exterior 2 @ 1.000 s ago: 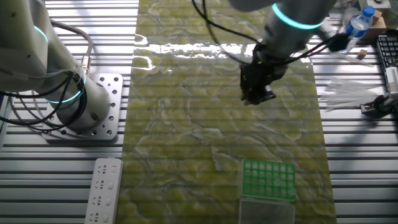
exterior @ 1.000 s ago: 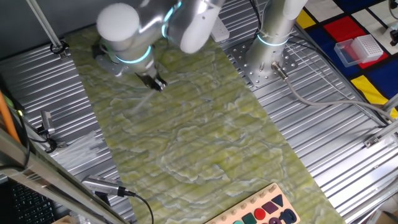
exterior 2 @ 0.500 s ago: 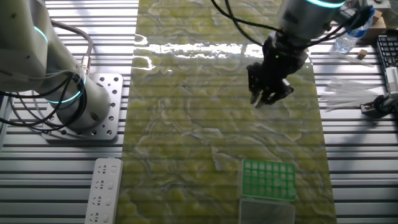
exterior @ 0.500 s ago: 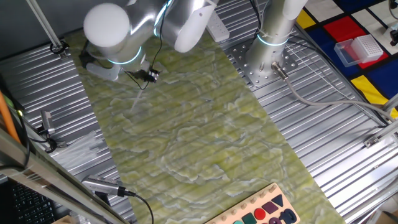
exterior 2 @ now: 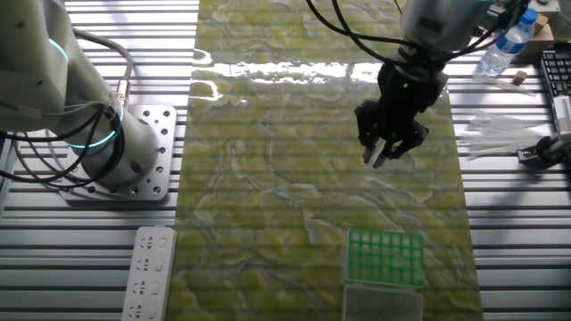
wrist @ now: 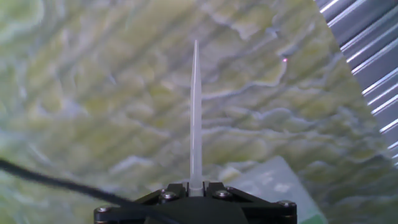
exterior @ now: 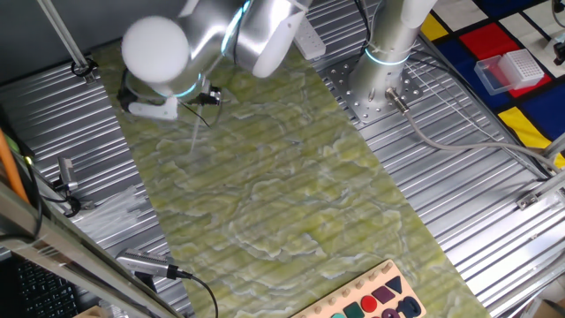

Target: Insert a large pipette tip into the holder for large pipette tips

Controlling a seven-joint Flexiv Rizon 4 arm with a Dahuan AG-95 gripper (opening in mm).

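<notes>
My gripper (wrist: 195, 184) is shut on the large pipette tip (wrist: 195, 118), a thin pale translucent sliver that points straight out from between the fingers over the green-yellow mat. In the other fixed view my gripper (exterior 2: 384, 153) hangs above the mat, up and slightly right of the holder for large pipette tips (exterior 2: 384, 258), a box with a green gridded top near the mat's front edge. In one fixed view my gripper (exterior: 208, 97) is at the far left of the mat with the tip (exterior: 194, 134) faintly showing below it. A pale corner of the holder (wrist: 273, 183) shows at the bottom right of the hand view.
A second arm's base (exterior 2: 116, 152) stands on the ribbed metal table left of the mat. A white power strip (exterior 2: 147, 272) lies in front of it. A clear box with a white gridded top (exterior: 509, 69) sits far right. Loose tips (exterior 2: 500, 134) and a bottle (exterior 2: 508, 40) lie right of the mat.
My gripper has moved with the tip toward the right side of the mat and a little nearer the holder in the other fixed view; it stays shut on the tip.
</notes>
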